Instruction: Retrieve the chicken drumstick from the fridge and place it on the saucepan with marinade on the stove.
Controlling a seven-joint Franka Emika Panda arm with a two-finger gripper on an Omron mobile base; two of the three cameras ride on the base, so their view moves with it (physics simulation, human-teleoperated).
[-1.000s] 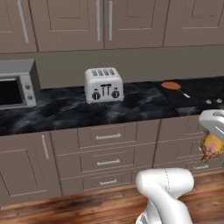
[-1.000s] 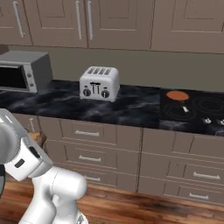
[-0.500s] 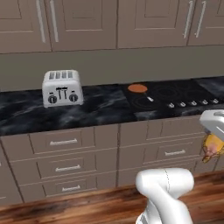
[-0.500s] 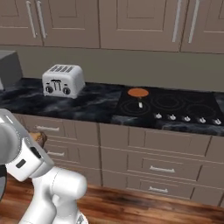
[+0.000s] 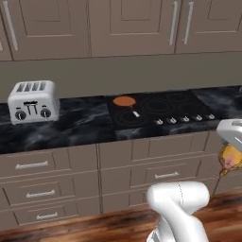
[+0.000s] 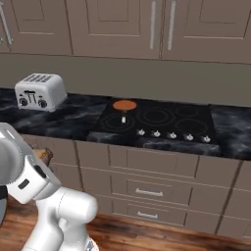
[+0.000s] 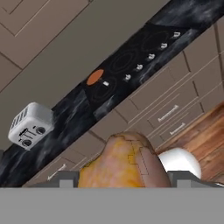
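We see the gripper (image 5: 230, 158) low at the right side of the left base view, closed around the chicken drumstick (image 7: 124, 162), which in the hand view sits directly between the finger tips as a golden-brown lump. Just beyond the gripper stand the brown lower cabinets (image 5: 156, 170) with their grey drawer handles, and below them the wooden floor (image 7: 205, 140). The gripper hangs higher than the black marbled counter (image 6: 73, 117), out in front of it, so the counter's front edge is between it and the cooking surface. Further ahead and below the gripper lies the stove (image 6: 162, 120), a flat black glass top with ring outlines and a row of small silver knobs (image 6: 171, 135) along its near edge. On its back left burner sits the saucepan with marinade (image 5: 125, 101), orange inside, its short handle pointing toward us. To the left of the stove, well apart from the pan, a silver toaster (image 5: 33, 100) stands on the counter. Farthest are the grey wall and the upper cabinets (image 6: 117, 24).
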